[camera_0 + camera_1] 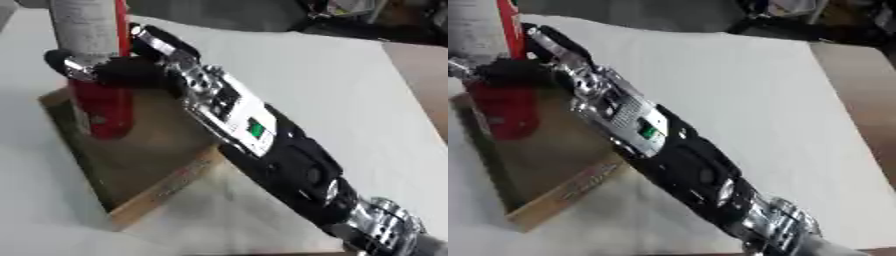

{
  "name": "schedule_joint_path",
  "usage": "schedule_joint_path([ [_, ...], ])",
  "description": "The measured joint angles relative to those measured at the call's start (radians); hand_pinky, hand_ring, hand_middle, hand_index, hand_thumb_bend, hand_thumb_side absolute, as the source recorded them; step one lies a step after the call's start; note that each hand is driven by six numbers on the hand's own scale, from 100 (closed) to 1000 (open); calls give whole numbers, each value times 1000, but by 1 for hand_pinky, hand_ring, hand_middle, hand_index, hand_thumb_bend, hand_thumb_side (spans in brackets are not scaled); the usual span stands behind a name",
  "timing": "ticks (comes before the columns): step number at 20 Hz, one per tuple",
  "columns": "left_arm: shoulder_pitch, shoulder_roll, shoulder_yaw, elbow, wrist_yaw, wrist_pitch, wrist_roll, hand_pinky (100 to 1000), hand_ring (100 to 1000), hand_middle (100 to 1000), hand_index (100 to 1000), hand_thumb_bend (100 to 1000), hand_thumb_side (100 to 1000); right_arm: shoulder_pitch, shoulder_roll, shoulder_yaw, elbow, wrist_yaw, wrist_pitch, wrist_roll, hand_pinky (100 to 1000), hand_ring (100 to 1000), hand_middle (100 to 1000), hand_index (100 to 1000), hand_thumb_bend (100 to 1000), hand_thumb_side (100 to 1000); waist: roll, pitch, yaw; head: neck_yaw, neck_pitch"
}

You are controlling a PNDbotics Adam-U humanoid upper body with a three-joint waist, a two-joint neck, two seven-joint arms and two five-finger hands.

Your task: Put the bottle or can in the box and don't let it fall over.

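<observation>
White cloth worktop (pixel 332 85), clutter at far edge. Right robot hand (pixel 131 67) wrapped round red can (pixel 103 107), can upright inside shallow cardboard box (pixel 166 187), far-left corner. Risk imo: fingers dragging on release, can tips. Left robot hand not visible.

The can (pixel 103 107) presents a smooth, glossy red surface with a matt grey-white upper section. The box (pixel 166 187) appears as matt brown cardboard with a plain, dull interior. The right hand (pixel 122 70) combines matt black plastic with bright, polished silver metal. The table (pixel 332 85) carries a matt, pale, smooth covering.
</observation>
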Motion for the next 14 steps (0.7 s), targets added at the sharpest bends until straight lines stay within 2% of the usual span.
schedule_joint_path([
  [2, 0, 0, 0, 0, 0, 0, 0, 705, 640, 652, 725, 286, 599, 8, 4, 3, 6, 6, -10, 6, 1000, 1000, 879, 907, 100, 300, 2, 1, -3, 1, 0],
  [3, 1, 0, 0, 0, 0, 0, 0, 705, 639, 651, 726, 285, 600, 9, 4, 3, 9, 11, -16, 7, 1000, 1000, 892, 961, 100, 306, 3, 1, -5, 4, -1],
  [4, 1, 0, 0, 0, 0, 0, 0, 705, 639, 651, 726, 285, 601, 12, 4, 3, 11, 19, -21, 8, 1000, 1000, 896, 979, 100, 326, 5, 1, -8, 6, -1],
  [5, 1, 0, 0, 0, 0, 0, 0, 705, 640, 651, 726, 284, 602, 16, 4, 3, 11, 30, -27, 9, 1000, 1000, 900, 1000, 150, 345, 6, 1, -11, 9, -1],
  [6, 2, 0, 0, 0, 0, 0, 0, 705, 640, 652, 726, 284, 602, 19, 4, 3, 11, 43, -32, 11, 1000, 1000, 902, 1000, 176, 365, 6, 1, -13, 11, -1],
  [8, 4, 0, 0, 0, 0, 0, 0, 705, 640, 651, 726, 282, 604, 25, 3, 2, 11, 78, -42, 19, 1000, 1000, 908, 1000, 218, 518, 6, 0, -18, 16, -1],
  [10, 7, 0, 0, 0, 0, 1, -1, 705, 640, 651, 726, 282, 604, 29, 3, 1, 11, 117, -50, 25, 1000, 1000, 915, 1000, 222, 571, 6, 0, -21, 22, -1],
  [12, 8, 0, -1, 0, 0, 1, -1, 706, 640, 651, 726, 281, 605, 33, 2, -4, 10, 148, -55, 35, 1000, 1000, 925, 1000, 215, 585, 6, 0, -22, 28, -1],
  [14, 9, 0, -1, 0, 0, 1, -1, 708, 639, 651, 726, 283, 605, 34, 1, -11, 10, 168, -60, 47, 1000, 1000, 930, 1000, 198, 524, 6, 0, -24, 36, -1],
])
